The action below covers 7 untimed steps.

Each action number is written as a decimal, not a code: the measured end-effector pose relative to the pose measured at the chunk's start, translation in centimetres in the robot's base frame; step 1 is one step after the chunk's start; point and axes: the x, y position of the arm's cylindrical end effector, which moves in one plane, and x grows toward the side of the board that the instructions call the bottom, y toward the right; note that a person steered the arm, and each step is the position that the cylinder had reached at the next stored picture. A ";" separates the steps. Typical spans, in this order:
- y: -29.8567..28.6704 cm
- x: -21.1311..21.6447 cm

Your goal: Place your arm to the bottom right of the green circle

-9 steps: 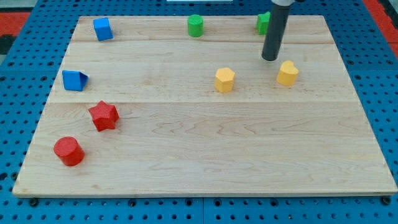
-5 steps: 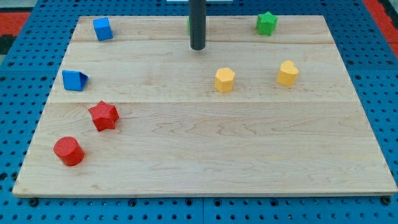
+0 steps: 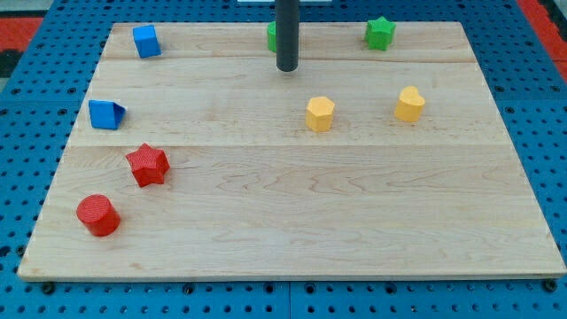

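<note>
The green circle (image 3: 272, 36) sits near the board's top edge, mostly hidden behind my dark rod; only its left sliver shows. My tip (image 3: 286, 67) rests on the board just below the circle and slightly to its right, very close to it. Whether it touches the block I cannot tell.
A green star (image 3: 380, 33) is at the top right. A yellow hexagon (image 3: 320, 113) and a yellow heart (image 3: 409, 104) lie below. Two blue blocks (image 3: 146, 41) (image 3: 105, 114) are at the left. A red star (image 3: 147, 165) and a red cylinder (image 3: 97, 215) are at the lower left.
My tip swept left from beside the yellow heart to below the green circle, then edged slightly right. No block moved.
</note>
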 end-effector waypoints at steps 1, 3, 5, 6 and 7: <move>0.0 0.0; 2.2 0.1; 0.2 0.1; -5.5 0.2; -15.8 0.6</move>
